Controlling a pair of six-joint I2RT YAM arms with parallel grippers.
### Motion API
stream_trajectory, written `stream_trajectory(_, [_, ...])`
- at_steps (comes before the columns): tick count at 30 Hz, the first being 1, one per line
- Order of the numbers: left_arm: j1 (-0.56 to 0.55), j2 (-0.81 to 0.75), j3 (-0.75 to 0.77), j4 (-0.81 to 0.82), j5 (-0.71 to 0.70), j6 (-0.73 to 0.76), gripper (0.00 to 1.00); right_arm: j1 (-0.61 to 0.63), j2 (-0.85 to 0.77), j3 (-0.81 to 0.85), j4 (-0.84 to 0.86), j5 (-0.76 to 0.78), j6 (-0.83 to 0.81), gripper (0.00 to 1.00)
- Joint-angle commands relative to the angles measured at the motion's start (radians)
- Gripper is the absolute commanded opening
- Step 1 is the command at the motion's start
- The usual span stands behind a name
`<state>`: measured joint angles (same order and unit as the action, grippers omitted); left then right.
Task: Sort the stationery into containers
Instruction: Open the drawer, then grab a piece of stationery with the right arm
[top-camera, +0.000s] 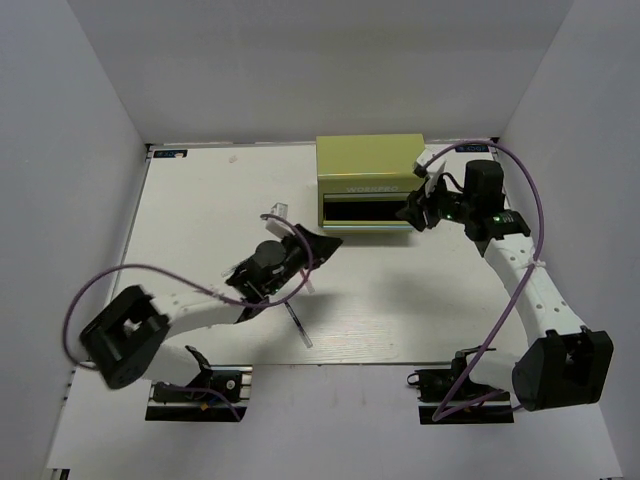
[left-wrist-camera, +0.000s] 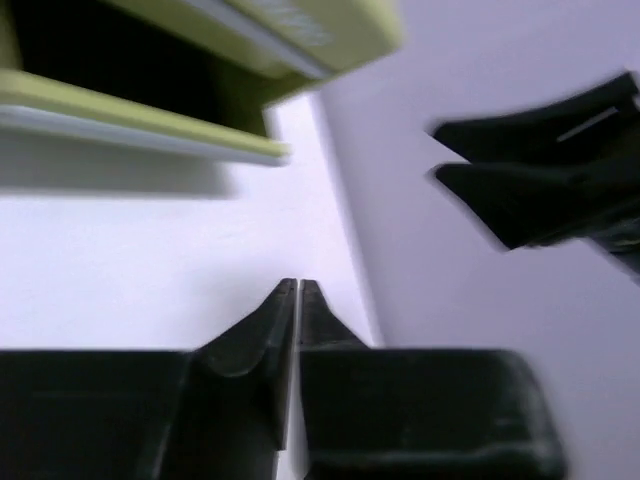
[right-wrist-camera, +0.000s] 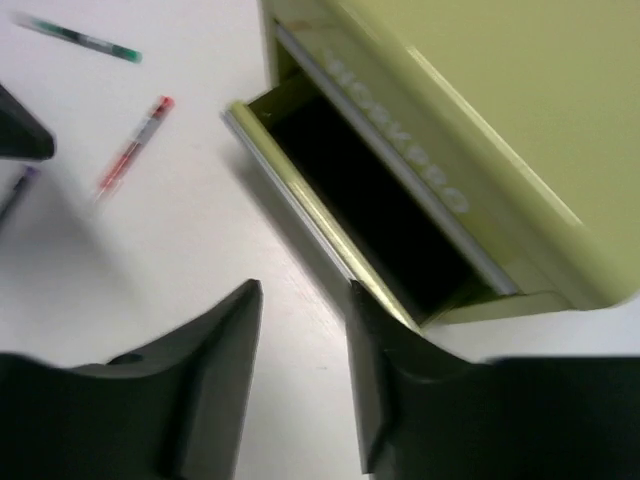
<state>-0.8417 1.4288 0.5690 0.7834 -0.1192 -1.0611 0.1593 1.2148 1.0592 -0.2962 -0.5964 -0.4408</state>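
The olive tool chest (top-camera: 367, 160) stands at the back of the table with its lower drawer (top-camera: 365, 212) pulled open; the inside is dark. My right gripper (top-camera: 412, 212) is open and empty at the drawer's right end; in the right wrist view (right-wrist-camera: 303, 290) one fingertip is at the drawer's front edge (right-wrist-camera: 300, 210). My left gripper (top-camera: 325, 246) is shut and empty, left of the drawer; its tips (left-wrist-camera: 298, 286) point past the chest (left-wrist-camera: 250, 40). A red pen (right-wrist-camera: 135, 145), a green pen (right-wrist-camera: 80, 38) and a purple-tipped pen (right-wrist-camera: 15, 192) lie on the table.
A thin pen (top-camera: 298, 325) lies on the white table in front of the left arm, and another small pen (top-camera: 277, 212) lies behind it. White walls close in the table on three sides. The right gripper shows as a dark shape in the left wrist view (left-wrist-camera: 550, 185).
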Motion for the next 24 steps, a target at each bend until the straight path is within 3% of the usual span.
stream_trajectory(1, [0.020, -0.220, -0.035, -0.511, -0.120, 0.047, 0.12, 0.032, 0.024, 0.061, -0.156, -0.138, -0.074, 0.41])
stream_trajectory(3, [0.030, -0.296, 0.020, -0.821, -0.230, 0.059, 0.10, 0.065, 0.032, 0.062, -0.219, -0.151, -0.102, 0.19])
stream_trajectory(4, [0.030, -0.347, 0.037, -0.908, -0.255, 0.059, 0.13, 0.124, 0.035, 0.042, -0.228, -0.141, -0.108, 0.16])
stream_trajectory(6, [0.041, -0.375, 0.086, -1.063, -0.304, 0.037, 0.31, 0.170, 0.038, 0.029, -0.224, -0.103, -0.095, 0.16])
stream_trajectory(7, [0.041, -0.375, 0.100, -1.189, -0.304, 0.017, 0.50, 0.233, 0.054, 0.016, -0.221, -0.070, -0.088, 0.16])
stream_trajectory(11, [0.050, -0.395, 0.141, -1.371, -0.275, -0.063, 0.73, 0.357, 0.121, 0.028, -0.184, 0.033, -0.038, 0.26])
stream_trajectory(13, [0.050, -0.425, 0.150, -1.411, -0.263, -0.102, 0.77, 0.413, 0.200, 0.083, -0.176, 0.081, -0.001, 0.32])
stream_trajectory(16, [0.050, -0.508, 0.137, -1.481, -0.254, -0.151, 0.81, 0.483, 0.345, 0.192, -0.191, 0.133, 0.080, 0.48])
stream_trajectory(19, [0.050, -0.594, 0.114, -1.558, -0.275, -0.183, 0.83, 0.540, 0.476, 0.316, -0.208, 0.164, 0.148, 0.52])
stream_trajectory(24, [0.050, -0.751, 0.114, -1.696, -0.310, -0.226, 0.86, 0.618, 0.612, 0.387, -0.153, 0.248, 0.209, 0.62])
